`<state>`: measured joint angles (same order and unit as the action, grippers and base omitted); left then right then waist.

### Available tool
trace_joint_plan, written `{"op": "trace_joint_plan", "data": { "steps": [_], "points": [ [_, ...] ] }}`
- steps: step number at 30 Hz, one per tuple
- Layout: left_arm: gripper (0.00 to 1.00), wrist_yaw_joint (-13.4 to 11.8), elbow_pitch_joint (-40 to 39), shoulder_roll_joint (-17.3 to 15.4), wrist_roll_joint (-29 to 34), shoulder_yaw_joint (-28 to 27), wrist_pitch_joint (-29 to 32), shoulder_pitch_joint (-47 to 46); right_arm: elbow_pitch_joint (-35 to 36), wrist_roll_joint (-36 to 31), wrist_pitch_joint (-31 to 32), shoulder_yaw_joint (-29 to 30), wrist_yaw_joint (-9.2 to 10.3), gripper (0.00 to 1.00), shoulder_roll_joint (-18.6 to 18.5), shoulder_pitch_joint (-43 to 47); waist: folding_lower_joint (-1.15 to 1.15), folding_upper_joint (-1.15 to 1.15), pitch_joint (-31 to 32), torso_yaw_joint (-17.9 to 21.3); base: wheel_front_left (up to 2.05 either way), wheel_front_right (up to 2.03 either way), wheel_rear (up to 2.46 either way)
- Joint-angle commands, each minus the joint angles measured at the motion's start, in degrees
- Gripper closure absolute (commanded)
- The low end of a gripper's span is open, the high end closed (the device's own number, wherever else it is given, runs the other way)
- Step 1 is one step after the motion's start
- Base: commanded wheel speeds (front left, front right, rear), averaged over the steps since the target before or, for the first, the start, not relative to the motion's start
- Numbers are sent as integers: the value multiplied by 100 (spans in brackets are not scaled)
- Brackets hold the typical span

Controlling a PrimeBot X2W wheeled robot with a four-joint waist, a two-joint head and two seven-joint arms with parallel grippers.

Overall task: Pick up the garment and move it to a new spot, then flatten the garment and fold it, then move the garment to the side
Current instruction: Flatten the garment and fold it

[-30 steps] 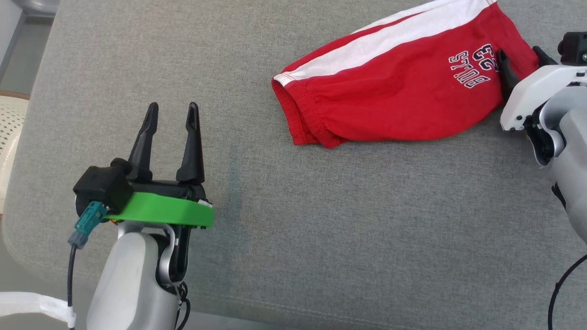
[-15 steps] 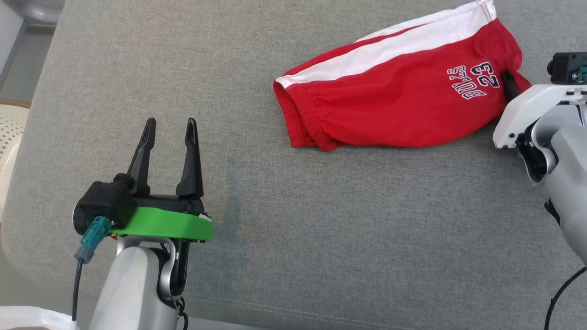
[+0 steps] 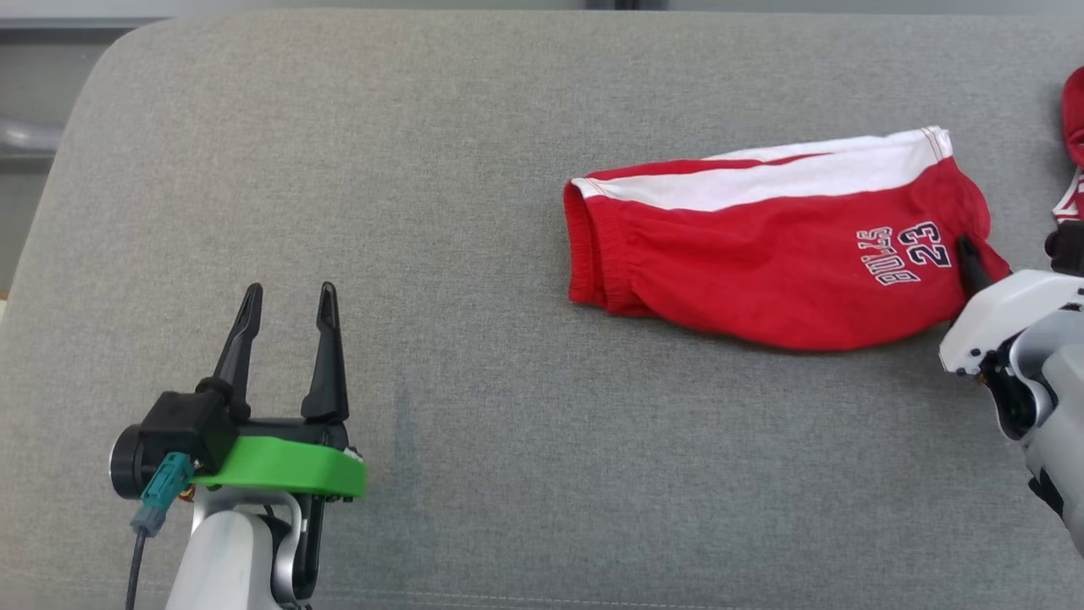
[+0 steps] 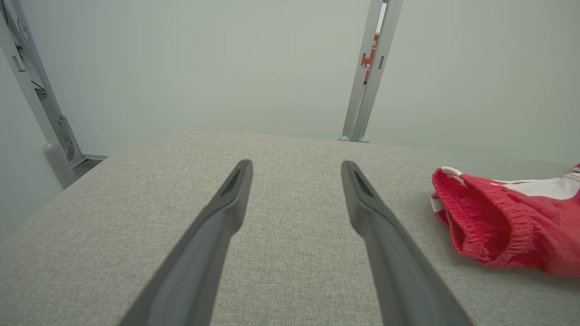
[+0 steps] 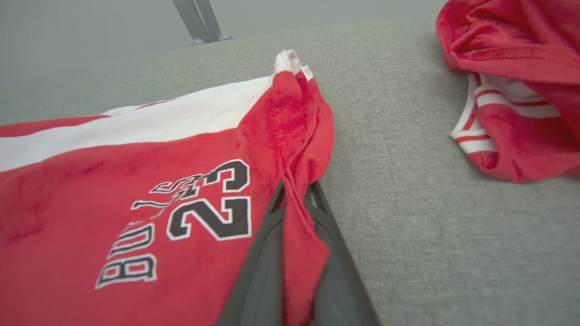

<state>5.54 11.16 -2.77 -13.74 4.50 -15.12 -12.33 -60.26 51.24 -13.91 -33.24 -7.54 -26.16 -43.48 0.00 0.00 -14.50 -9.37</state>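
In the head view the garment [image 3: 762, 263], red shorts with a white side band and a "BULLS 23" print [image 3: 910, 252], lies fairly flat on the grey cushion [image 3: 508, 440]. It sits toward 2 o'clock from the picture's middle, with its elastic waistband pointing to 9 o'clock and its leg end to 3 o'clock. The right gripper [image 3: 970, 257] comes in from 4 o'clock and meets the garment's leg hem just beside the print; one dark finger shows there, with red cloth against it. The left gripper [image 3: 284, 309] stands at 8 o'clock, well apart from the garment, its two fingers spread and pointing to 12 o'clock with nothing between them. A second red garment [image 3: 1074, 127] shows at the 3 o'clock edge. In the left wrist view the two fingers [image 4: 226, 217] stand apart above bare cushion, the garment's gathered waistband lies at 3 o'clock, and a metal post [image 4: 368, 81] rises at 12 o'clock against a pale wall [image 4: 226, 68]. In the right wrist view the fingers are pressed together on a fold of the garment's hem, with red cloth pinched between them and trailing toward 6 o'clock. The print lies at 9 o'clock of the fingertips, and the second red garment, with white-striped trim, sits apart at 2 o'clock on the cushion.
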Motion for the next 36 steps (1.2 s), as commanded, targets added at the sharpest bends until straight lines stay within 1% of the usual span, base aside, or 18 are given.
{"op": "trace_joint_plan", "data": {
  "steps": [1,4,8,12,15,20,26,31,34,36],
  "points": [
    [0,32,-12,-25,39,-56,1,136,27,83,-53,40,12,100,-81,163,0,0,239,209,0,0,0],
    [0,44,-41,-25,79,-128,1,255,40,238,-94,146,12,100,-169,357,0,0,331,246,0,0,0],
    [0,62,-68,-25,120,-199,1,350,66,325,-120,217,12,100,-187,470,0,0,381,269,0,0,0],
    [0,61,-94,-25,146,-216,1,386,167,255,-134,222,12,100,-97,368,0,0,380,275,0,0,0],
    [0,48,-75,-25,143,-217,1,396,361,77,-133,266,11,100,-29,186,0,0,392,284,0,0,0],
    [0,25,-50,-25,139,-228,1,431,833,-277,-130,384,11,100,199,40,0,0,475,289,0,0,0],
    [0,1,-79,-25,90,-221,1,488,1625,-697,-131,416,11,100,529,63,0,0,551,229,0,0,0],
    [0,-6,-90,-25,38,-226,1,519,2183,-955,-132,146,11,100,858,224,0,0,563,175,0,0,0],
    [0,-32,-81,-24,-11,-181,1,512,2294,-1049,-131,-89,11,100,1043,298,0,0,552,121,0,0,0],
    [0,-48,-75,-25,-47,-139,1,467,2242,-1081,-131,-222,11,100,1156,342,0,0,527,65,0,0,0]
  ]
}}
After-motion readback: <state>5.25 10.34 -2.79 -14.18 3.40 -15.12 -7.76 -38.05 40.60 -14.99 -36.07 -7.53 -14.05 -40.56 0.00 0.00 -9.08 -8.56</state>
